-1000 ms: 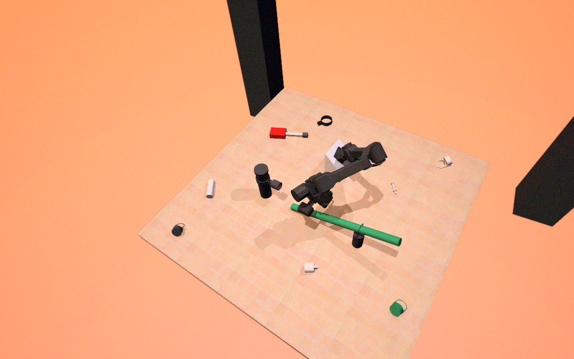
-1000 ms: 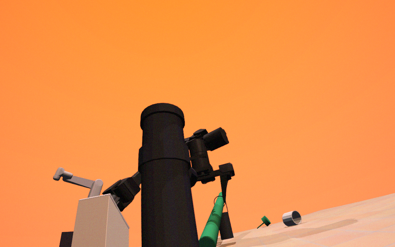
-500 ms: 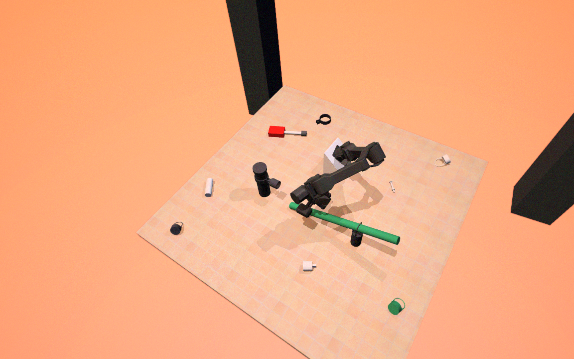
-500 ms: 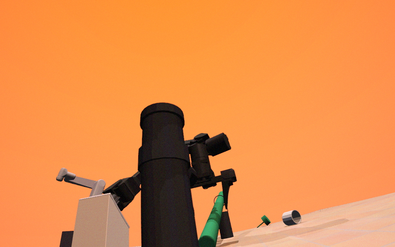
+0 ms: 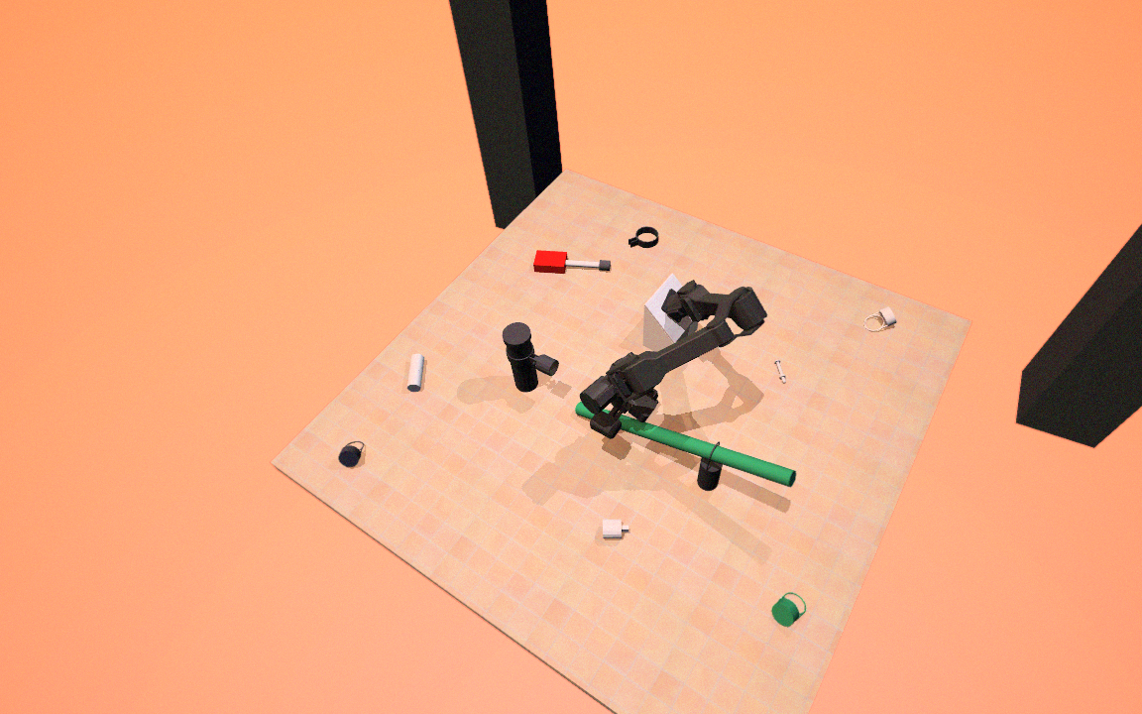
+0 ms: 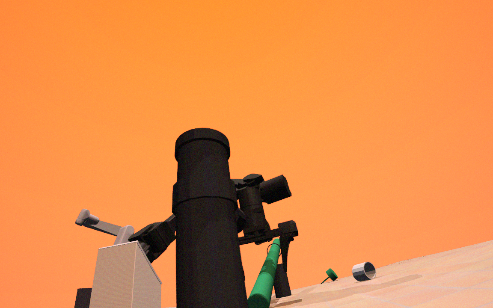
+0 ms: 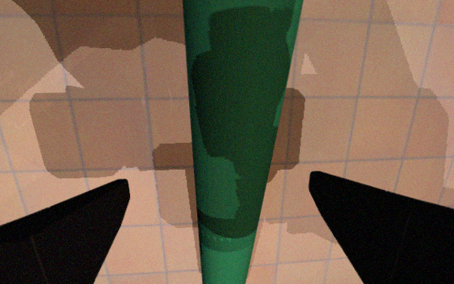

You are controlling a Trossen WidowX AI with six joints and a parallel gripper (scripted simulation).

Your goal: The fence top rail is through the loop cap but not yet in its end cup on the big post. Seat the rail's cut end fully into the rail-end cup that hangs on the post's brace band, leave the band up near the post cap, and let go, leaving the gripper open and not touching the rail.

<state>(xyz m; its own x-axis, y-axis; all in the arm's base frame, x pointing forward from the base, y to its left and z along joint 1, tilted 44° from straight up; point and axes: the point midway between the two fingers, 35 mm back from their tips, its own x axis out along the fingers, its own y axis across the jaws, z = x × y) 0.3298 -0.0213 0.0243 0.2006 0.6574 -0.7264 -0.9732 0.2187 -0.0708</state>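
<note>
The green rail (image 5: 672, 436) (image 6: 263, 285) (image 7: 231, 118) passes through the thin loop (image 5: 716, 445) of the small black post (image 5: 708, 476) (image 6: 282, 281). Its left end stands apart from the black rail-end cup (image 5: 546, 364). The cup hangs on the band (image 5: 519, 360) (image 6: 204, 195), high on the big black post (image 5: 524, 376) (image 6: 209, 249) under its cap (image 5: 516, 333) (image 6: 202, 141); the exterior view does not show the cup. My gripper (image 5: 625, 420) (image 7: 221, 184) is open and points down over the rail near its left end. The fingers straddle the rail with a gap on both sides.
A pale pedestal (image 5: 656, 321) (image 6: 126, 273) stands behind the arm. A red block (image 5: 550, 262), a black ring clamp (image 5: 656, 239), a white tube (image 5: 415, 373), a white fitting (image 5: 613, 529), a black cap (image 5: 350, 456) and a green loop cap (image 5: 785, 611) lie around on the tiles.
</note>
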